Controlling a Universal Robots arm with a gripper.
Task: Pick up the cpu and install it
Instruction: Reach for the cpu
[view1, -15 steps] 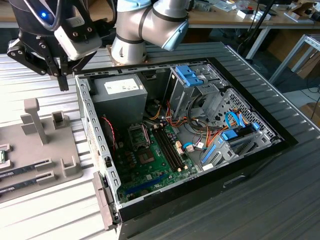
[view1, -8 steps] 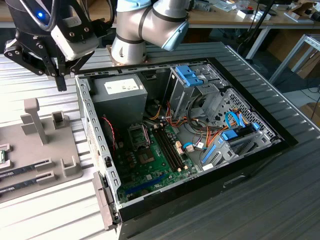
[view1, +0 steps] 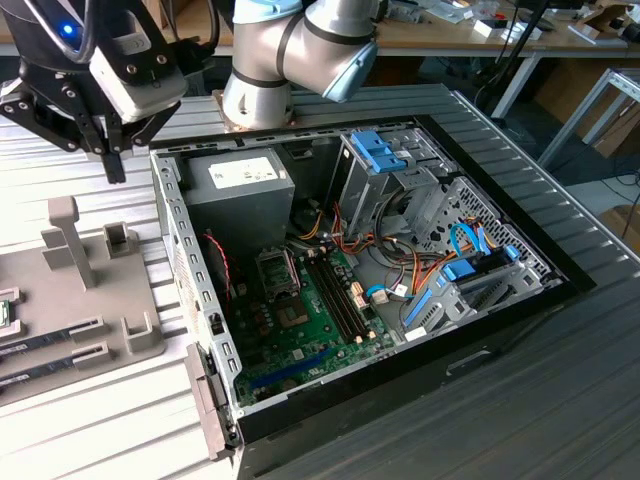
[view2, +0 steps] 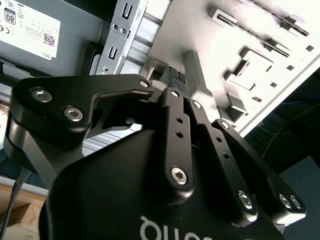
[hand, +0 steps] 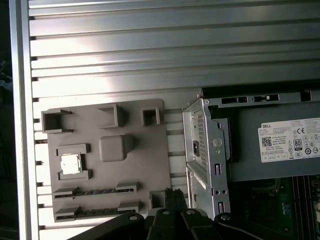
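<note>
Exterior view first: the gripper (view1: 113, 170) hangs at the upper left, above the ribbed aluminium table (view1: 100, 420), between the grey fixture plate (view1: 90, 300) and the near corner of the open computer case (view1: 200, 400). Its fingers are drawn together into one narrow tip pointing down, with nothing between them, and they touch nothing. Both wrist views show the same closed tip (view2: 176, 80) (hand: 172, 195), just beside the plate's edge and the case's corner post.

The cpu (hand: 70, 164) lies flat in a square recess of the fixture plate in the first wrist view, its lid catching the light. It is well apart from the gripper, across the plate from the fingertips. Two memory sticks (hand: 95, 191) lie in long slots along the plate's edge, next to the cpu's recess.

Inside the case, the grey power supply (view1: 245, 190) sits in the corner nearest the arm's base. It carries a white label (hand: 290, 140) with dark print, a row of small certification marks and a square code. Below it in the exterior view lies the green motherboard (view1: 300, 340), with a metal-framed socket (view1: 275, 270) and long black memory slots (view1: 335, 295). Orange and yellow cables (view1: 350, 235) run toward the drive cage (view1: 385, 160), which has blue plastic latches.
</note>
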